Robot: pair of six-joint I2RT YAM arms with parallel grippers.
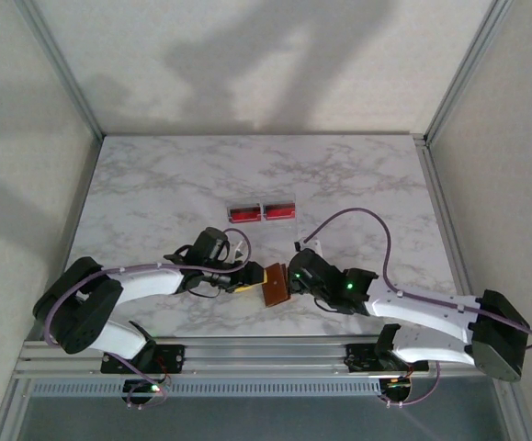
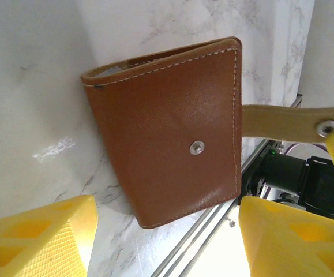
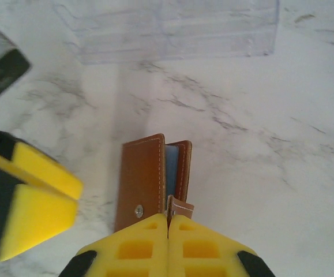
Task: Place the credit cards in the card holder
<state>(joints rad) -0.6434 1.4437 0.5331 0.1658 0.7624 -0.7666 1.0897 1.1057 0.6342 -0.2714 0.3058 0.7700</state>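
Clear plastic oblong tray (image 1: 262, 200) at mid-table holds two red credit cards (image 1: 243, 214). Tan-brown leather folding card holder (image 1: 275, 283) sits near the front of the white marble table (image 1: 155, 184), between the claws, with a pale blue credit card (image 3: 172, 164) tucked inside. Left claw (image 2: 167, 242) is spread, its fingers flanking the holder without touching it. Right claw (image 3: 168, 231) is pressed together, pinching the holder's snap tab (image 2: 282, 122).

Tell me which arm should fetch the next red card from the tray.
Left. The left gripper has its jaws open and empty beside the card holder; the right gripper is shut on its snap tab, steadying it.
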